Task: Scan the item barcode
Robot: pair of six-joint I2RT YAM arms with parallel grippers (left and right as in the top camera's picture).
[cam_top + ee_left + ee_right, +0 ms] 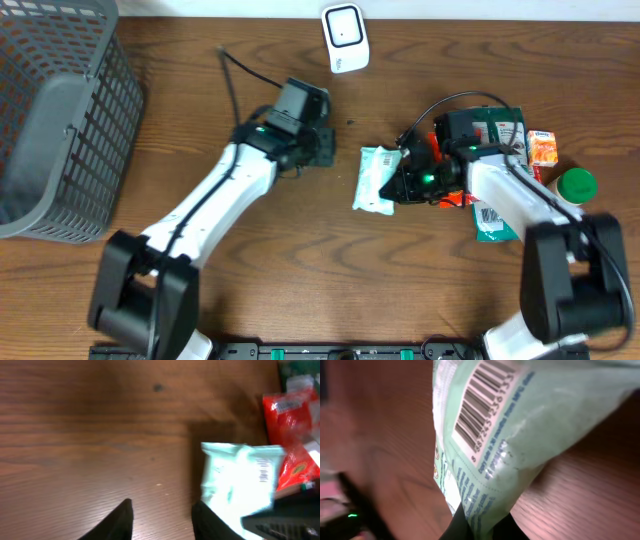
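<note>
The item is a pale green packet (375, 178) held just above the middle of the table, its barcode (479, 404) facing the right wrist camera. My right gripper (402, 178) is shut on the packet's (520, 425) right edge, which is pinched between the fingertips (457, 525). In the left wrist view the same packet (240, 477) appears to the right. My left gripper (162, 505) is open over bare wood, holding nothing, and stands left of the packet in the overhead view (322, 147). The white scanner (344, 38) stands at the table's far edge.
A grey wire basket (55, 110) fills the far left. Behind my right arm lie a red packet (287, 435), a dark green packet (497, 130), an orange packet (542, 148) and a green-lidded tub (576, 184). A black cable (232, 75) trails near the left arm.
</note>
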